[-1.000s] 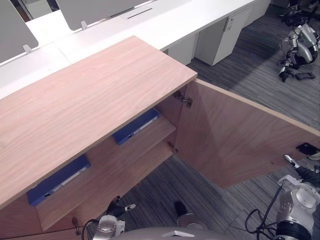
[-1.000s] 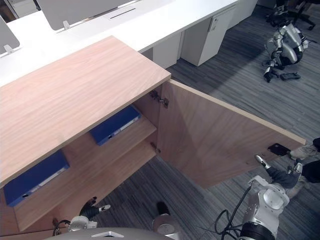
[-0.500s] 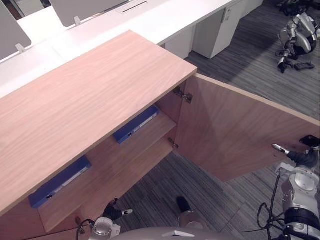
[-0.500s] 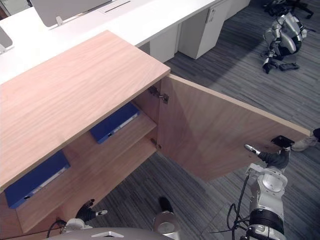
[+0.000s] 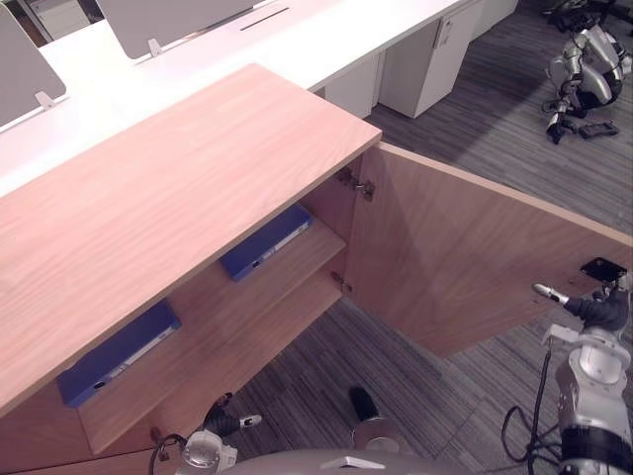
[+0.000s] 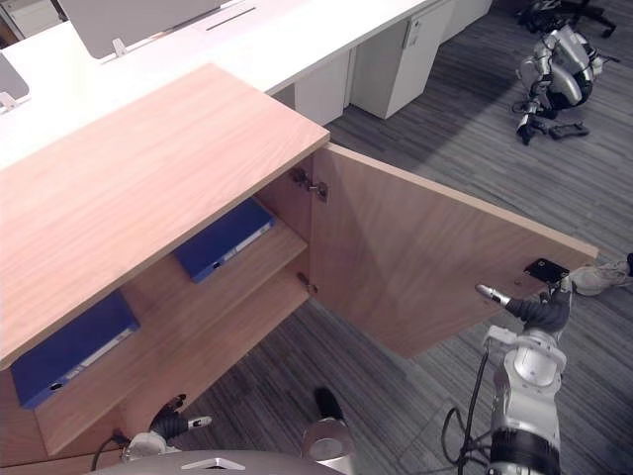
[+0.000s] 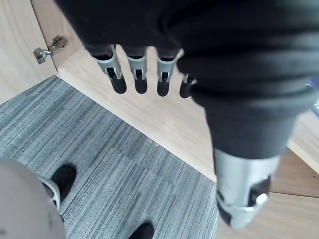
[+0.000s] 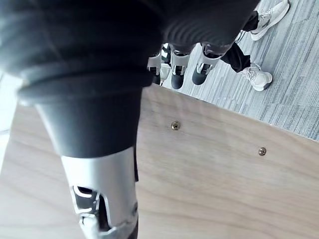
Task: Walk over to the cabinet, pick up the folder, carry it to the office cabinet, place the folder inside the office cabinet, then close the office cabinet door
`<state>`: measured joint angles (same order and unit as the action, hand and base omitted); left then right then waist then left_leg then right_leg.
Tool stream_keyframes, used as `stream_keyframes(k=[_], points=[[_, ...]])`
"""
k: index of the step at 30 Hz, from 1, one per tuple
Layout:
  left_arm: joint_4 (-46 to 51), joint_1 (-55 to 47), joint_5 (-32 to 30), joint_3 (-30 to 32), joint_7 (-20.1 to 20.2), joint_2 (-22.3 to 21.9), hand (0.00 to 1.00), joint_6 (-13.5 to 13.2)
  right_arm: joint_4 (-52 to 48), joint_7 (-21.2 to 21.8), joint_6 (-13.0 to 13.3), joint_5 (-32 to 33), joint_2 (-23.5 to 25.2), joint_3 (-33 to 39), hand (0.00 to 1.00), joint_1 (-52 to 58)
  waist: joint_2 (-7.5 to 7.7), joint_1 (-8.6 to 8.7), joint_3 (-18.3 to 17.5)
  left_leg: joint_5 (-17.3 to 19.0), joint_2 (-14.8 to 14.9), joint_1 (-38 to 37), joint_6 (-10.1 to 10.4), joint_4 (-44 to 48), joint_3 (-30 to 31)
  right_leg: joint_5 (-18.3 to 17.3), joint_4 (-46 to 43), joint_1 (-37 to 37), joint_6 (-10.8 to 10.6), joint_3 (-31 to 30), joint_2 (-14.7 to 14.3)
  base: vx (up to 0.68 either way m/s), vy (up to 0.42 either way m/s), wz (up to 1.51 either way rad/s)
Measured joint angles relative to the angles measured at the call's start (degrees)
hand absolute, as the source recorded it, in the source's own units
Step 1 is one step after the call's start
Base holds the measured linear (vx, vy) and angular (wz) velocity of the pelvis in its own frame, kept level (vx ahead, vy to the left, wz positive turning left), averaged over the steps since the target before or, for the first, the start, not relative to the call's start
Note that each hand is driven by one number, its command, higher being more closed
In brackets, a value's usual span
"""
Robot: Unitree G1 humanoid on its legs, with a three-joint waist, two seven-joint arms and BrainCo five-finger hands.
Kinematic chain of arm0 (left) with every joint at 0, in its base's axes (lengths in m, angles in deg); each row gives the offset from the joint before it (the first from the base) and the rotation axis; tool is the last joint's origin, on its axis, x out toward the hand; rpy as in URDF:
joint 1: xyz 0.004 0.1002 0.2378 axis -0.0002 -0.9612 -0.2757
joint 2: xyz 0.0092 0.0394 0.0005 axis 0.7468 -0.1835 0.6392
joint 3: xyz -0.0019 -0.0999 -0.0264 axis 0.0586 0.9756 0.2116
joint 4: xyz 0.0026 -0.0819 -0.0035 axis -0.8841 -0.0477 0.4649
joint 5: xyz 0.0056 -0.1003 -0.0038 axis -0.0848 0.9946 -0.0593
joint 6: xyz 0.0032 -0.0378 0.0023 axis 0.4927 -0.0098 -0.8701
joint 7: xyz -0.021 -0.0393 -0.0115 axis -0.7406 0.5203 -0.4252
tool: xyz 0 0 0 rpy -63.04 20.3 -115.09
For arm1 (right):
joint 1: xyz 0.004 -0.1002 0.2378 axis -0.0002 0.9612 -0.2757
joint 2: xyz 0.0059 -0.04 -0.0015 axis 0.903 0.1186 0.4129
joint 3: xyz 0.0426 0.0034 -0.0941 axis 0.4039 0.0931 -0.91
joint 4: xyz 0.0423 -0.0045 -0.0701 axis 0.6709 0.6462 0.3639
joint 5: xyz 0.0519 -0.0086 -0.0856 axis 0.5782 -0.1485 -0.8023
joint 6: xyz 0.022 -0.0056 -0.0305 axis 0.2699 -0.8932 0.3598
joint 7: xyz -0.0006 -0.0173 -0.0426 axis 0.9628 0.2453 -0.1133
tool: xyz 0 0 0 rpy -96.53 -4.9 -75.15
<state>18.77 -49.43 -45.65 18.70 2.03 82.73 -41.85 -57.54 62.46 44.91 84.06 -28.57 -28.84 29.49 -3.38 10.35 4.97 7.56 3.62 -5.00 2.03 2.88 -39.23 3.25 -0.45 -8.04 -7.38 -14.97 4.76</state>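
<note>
Two blue folders lie flat on the upper shelf of the wooden cabinet point(image 5: 178, 188): one folder point(image 5: 267, 242) near the hinge, the other folder point(image 5: 119, 354) further left. The cabinet door point(image 5: 465, 267) stands wide open. My right hand point(image 6: 539, 312) is at the door's outer edge, just below the black handle point(image 6: 546, 269). In the right wrist view its fingers point(image 8: 172, 72) reach over the door's edge, and its straight thumb point(image 8: 99, 164) lies along the inner face. My left hand point(image 5: 226, 423) hangs low before the cabinet's base, its fingers point(image 7: 137, 74) relaxed and holding nothing.
White desks point(image 5: 297, 49) and a white pedestal point(image 5: 425, 59) run behind the cabinet. Another robot point(image 5: 584, 79) lies on the grey carpet at the far right. A person's white shoes point(image 8: 261, 77) stand just beyond the open door.
My right hand has risen a little, up to the door's outer edge by the black handle. The camera has shifted slightly. The folders and the door look unmoved.
</note>
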Motion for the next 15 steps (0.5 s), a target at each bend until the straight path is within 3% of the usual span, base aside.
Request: stream_keyframes(k=[7,10,15], points=[[-1.72,0.85,-2.61,0.22,-0.05,1.64,0.0,0.39,-11.03,-0.05,-0.02,-7.68,8.35,-3.67,0.0,11.87,2.8,0.83,-0.3,-0.05,0.07,-0.13,-0.04,0.43,-0.01,0.52,-0.23,0.0,-0.03,-0.4,-0.13,-0.05,-0.061,-0.04],[-2.31,1.32,-3.27,0.33,-0.09,2.61,0.0,0.67,-14.13,-0.04,-0.17,-10.07,10.59,-7.15,0.0,16.89,5.04,0.93,-0.45,-0.05,0.28,-0.16,-0.05,1.12,0.02,0.77,-0.47,0.03,0.04,-0.46,-0.13,-0.08,-0.068,-0.03],[-3.96,1.92,-4.22,0.15,-0.13,3.22,0.0,1.15,-19.32,0.65,-0.21,-12.32,11.98,-12.87,0.0,23.27,6.72,1.0,-0.5,0.04,0.59,-0.72,-0.17,2.1,0.03,0.67,-0.92,0.28,0.83,-0.31,-0.08,-0.1,-0.062,-0.05]])
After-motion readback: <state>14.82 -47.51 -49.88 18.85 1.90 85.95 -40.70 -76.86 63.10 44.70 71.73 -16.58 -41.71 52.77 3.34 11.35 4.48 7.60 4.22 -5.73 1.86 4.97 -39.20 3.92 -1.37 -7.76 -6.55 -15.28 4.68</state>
